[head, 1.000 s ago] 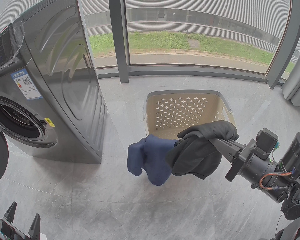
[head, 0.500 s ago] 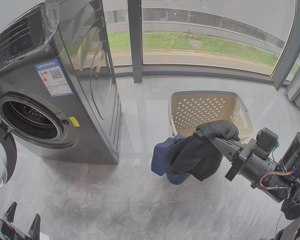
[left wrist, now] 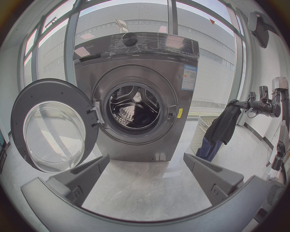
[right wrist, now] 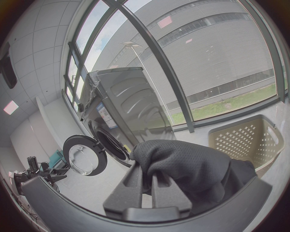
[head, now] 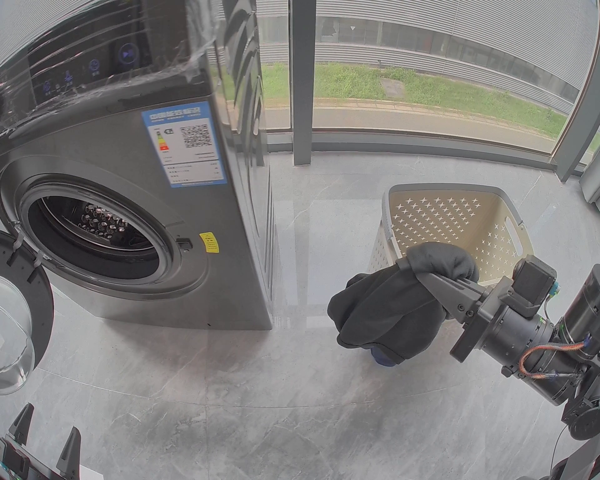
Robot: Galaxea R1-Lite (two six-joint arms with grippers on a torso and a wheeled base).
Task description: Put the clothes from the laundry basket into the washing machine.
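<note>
The grey washing machine (head: 156, 206) stands at the left, its round door (left wrist: 51, 124) swung open. The beige laundry basket (head: 450, 186) sits on the floor to its right. By the basket's near corner hangs a dark garment (head: 387, 306) with a blue garment (head: 382, 357) peeking out beneath, clamped in the right gripper (head: 428, 281). The left gripper (left wrist: 145, 156) is low before the drum, fingers spread wide, holding nothing.

Site: likely a test room in an office-type building, not a home. Washer (head: 156, 206) stands free on grey floor tiles (head: 281, 406), plastic film (head: 94, 56) over its panel. Full-height windows (head: 375, 119) face a grey facade (head: 437, 25) and lawn (head: 437, 90). Grid ceiling (right wrist: 39, 36). Basket (head: 459, 215) on floor.
</note>
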